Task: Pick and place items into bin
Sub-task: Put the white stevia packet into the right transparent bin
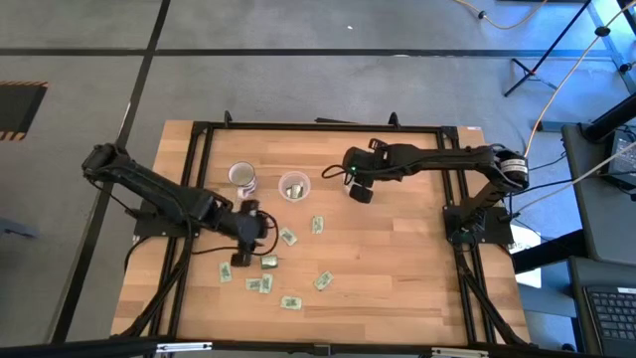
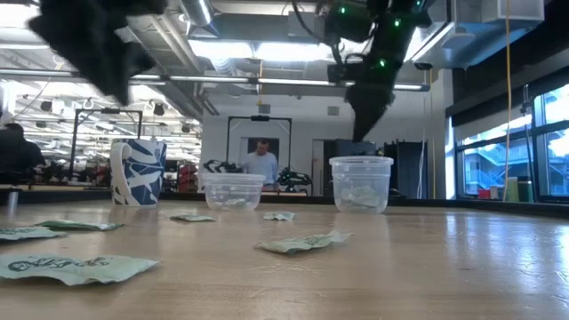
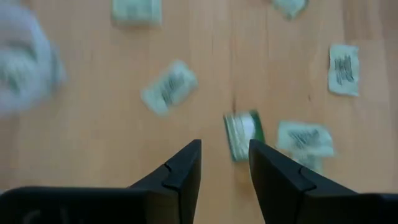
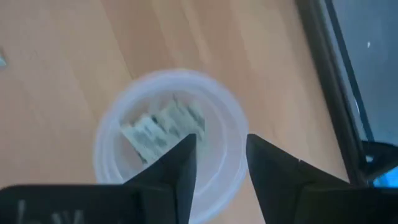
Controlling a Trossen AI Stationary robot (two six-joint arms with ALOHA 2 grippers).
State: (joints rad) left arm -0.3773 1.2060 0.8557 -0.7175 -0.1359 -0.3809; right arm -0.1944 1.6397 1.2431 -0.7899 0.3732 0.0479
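Observation:
Several small pale-green-and-white packets (image 1: 288,237) lie flat on the wooden table, mostly near its front left. My left gripper (image 3: 224,165) is open and hovers over them. One green packet (image 3: 242,132) lies just ahead of its fingertips, untouched. My right gripper (image 4: 221,155) is open above a clear plastic cup (image 4: 168,158) that has a few packets (image 4: 163,127) in it. In the low view its fingers (image 2: 366,111) point down over the cup (image 2: 360,184). From above, the left gripper (image 1: 256,239) is by the packets and the right gripper (image 1: 350,179) is next to the cup (image 1: 293,186).
A blue-and-white mug (image 2: 138,172) and a low clear tub (image 2: 233,189) stand left of the cup. A black metal frame (image 1: 328,127) runs around the table top. The right half of the table (image 1: 397,259) is bare wood. People are in the room behind (image 2: 261,163).

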